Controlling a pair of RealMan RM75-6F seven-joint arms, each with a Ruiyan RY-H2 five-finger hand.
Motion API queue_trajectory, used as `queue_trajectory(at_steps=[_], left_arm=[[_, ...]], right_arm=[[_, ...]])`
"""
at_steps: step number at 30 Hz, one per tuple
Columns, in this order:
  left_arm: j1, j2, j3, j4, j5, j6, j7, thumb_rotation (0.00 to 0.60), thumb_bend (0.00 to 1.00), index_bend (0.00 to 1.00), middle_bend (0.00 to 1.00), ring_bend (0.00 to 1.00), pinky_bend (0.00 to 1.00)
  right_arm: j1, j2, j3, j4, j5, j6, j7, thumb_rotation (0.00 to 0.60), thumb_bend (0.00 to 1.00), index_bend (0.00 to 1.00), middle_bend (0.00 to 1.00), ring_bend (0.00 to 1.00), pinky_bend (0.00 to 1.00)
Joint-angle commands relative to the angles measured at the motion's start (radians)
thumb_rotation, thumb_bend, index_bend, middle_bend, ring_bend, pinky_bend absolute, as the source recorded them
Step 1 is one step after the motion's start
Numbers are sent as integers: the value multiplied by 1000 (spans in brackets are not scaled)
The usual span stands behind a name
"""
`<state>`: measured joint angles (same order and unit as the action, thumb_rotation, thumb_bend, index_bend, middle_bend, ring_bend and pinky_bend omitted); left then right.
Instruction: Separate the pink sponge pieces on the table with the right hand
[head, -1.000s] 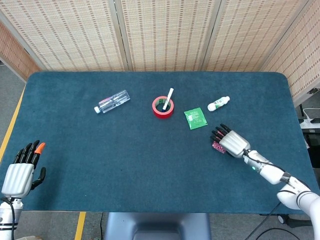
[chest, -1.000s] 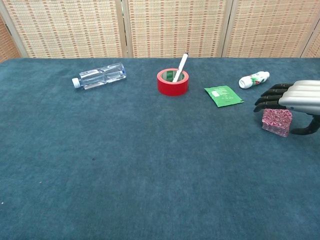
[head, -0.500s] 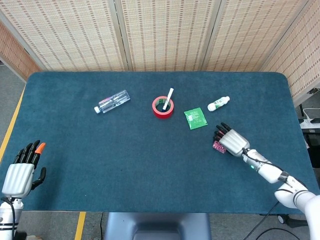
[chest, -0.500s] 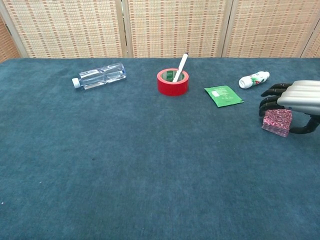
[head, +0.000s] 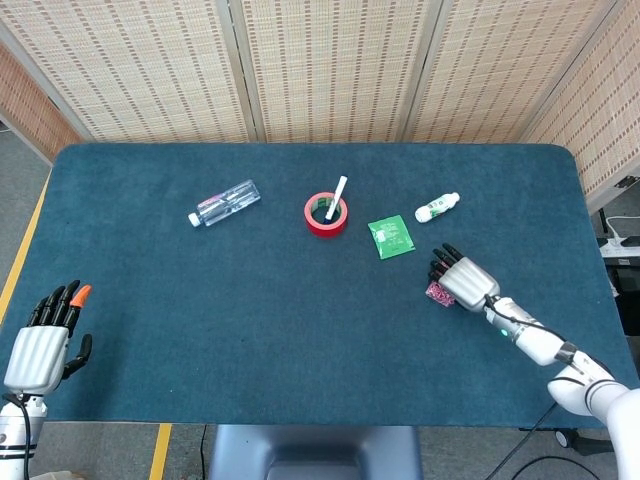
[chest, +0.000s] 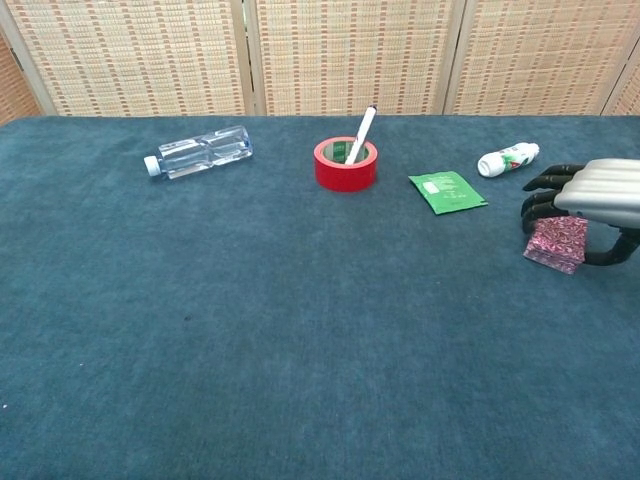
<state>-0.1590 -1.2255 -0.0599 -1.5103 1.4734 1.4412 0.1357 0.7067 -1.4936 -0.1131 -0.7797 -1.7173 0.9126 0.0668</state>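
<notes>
the left hand (head: 40, 340) hung palm down above the near left corner of the table (head: 200, 320), released, its dark fingers spread apart and one fingertip orange, holding nothing. further in lay a clear plastic bottle (chest: 198, 152) on its side, its label too small to read. near the middle stood a roll of red tape (chest: 345, 165) with a white marker (chest: 361, 132) leaning out of its hole; no writing could be made out on either. just to the right of that a green packet (chest: 447, 191) lay flat with a pale patch of print on it, illegible from where i stood, and beyond it a small white bottle (chest: 508, 158) lay on its side with a green and red label i could not read. at the far right the right hand (chest: 590, 195) reached in low from the edge, silver back up, black fingers curled down over the top of the pink sponge pieces (chest: 556, 243) and the thumb hooked in below on the right, so it looked to be grasping them; in the head view only a sliver of the sponge showed at the fingertips. the sponge sat tilted, one edge lifted, well right of the packet. the table wore a dark teal felt cloth, and woven bamboo screens (head: 330, 65) stood behind it.
</notes>
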Motion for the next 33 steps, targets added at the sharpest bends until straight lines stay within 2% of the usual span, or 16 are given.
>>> queue_trajectory(at_steps=[1,21,33], left_arm=[[0,2,0,-3,0,0,1,600,523,0,0,0,142],[-1,5,1,-9,-2,0,6,600,523,0,0,0,141],[-3,4,3,-9,1,-2,7,600,522,0,0,0,142]], right_arm=[[1,1,1,-2,5,-1,-4,600,254,265,167,0,0],[4,20,3,-29,41,-28,-41,600,254,179,167,0,0],[5,9,3,-25,45,-23,-52,600,255,277,167,0,0]])
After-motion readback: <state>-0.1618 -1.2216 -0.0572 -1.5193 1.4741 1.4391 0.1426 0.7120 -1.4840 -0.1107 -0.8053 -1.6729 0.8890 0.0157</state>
